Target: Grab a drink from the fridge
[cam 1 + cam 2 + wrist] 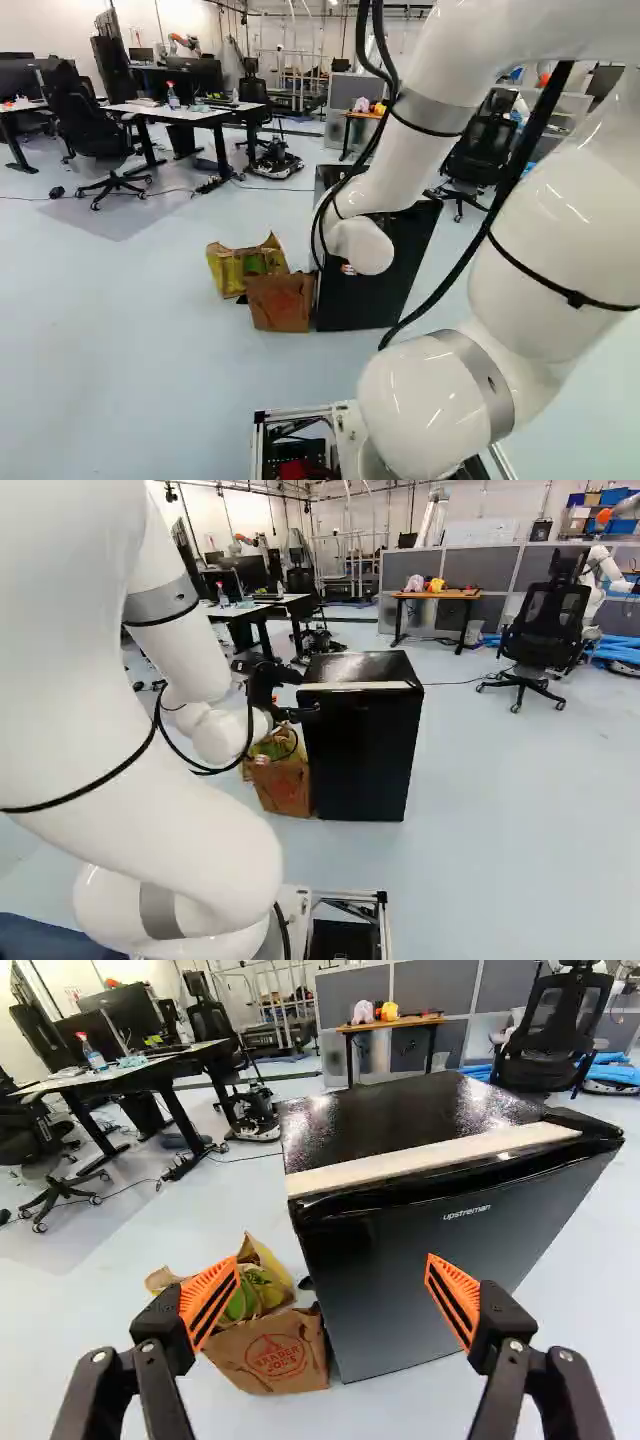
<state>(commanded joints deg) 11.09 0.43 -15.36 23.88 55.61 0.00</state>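
My gripper [306,694] is at the upper left edge of the black fridge [362,755] in the right base view; the arm mostly hides it in the left base view. In the wrist view the gripper [332,1268] stands open, its orange pads wide apart with nothing held between them. Ahead of it is the fridge [400,1285], its door shut, with a pale strip [430,1159] along the top front edge. The fridge's inside is hidden, and no drink shows.
Beside the fridge on the floor stand a brown paper bag [281,303] and a yellow-green bag [228,268]. Farther back are desks [190,113], office chairs [540,625] and a small wooden table [437,595]. Another robot [604,572] stands at the far right of the right base view.
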